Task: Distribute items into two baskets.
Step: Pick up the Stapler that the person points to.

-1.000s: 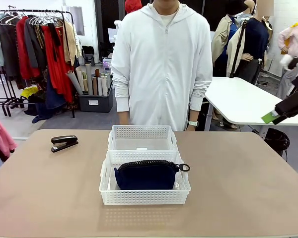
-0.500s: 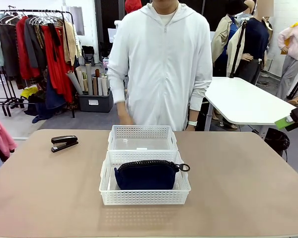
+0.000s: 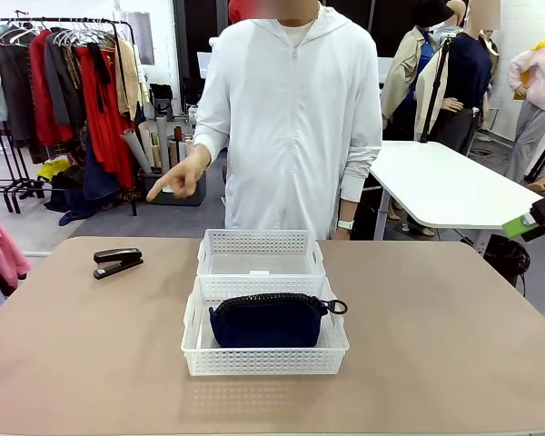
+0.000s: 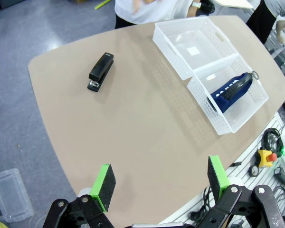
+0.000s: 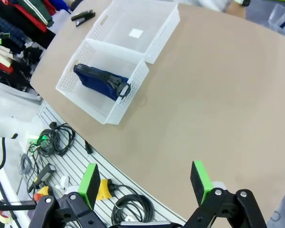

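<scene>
Two white lattice baskets stand end to end at the table's middle. The near basket [image 3: 263, 361] holds the navy pouch [image 3: 268, 320], zipper up, ring pull to the right. The far basket [image 3: 259, 242] holds nothing. The black stapler [image 3: 118, 262] lies on the table at the far left. My left gripper [image 4: 164, 183] hangs open high above the table's left side, with the stapler [image 4: 100, 72] and both baskets [image 4: 170, 53] far below. My right gripper [image 5: 145, 183] is open high over the right edge, and the pouch [image 5: 99, 80] is far from it.
A person in a white hooded jacket stands behind the far basket, one hand [image 3: 177, 177] raised with a finger out, over the far left of the table. Cables and an emergency stop lie below the near table edge. A white table stands at back right.
The person's hand has risen from behind the table to chest height, finger out. My right gripper drew back to the picture's right edge a second ago and holds there.
</scene>
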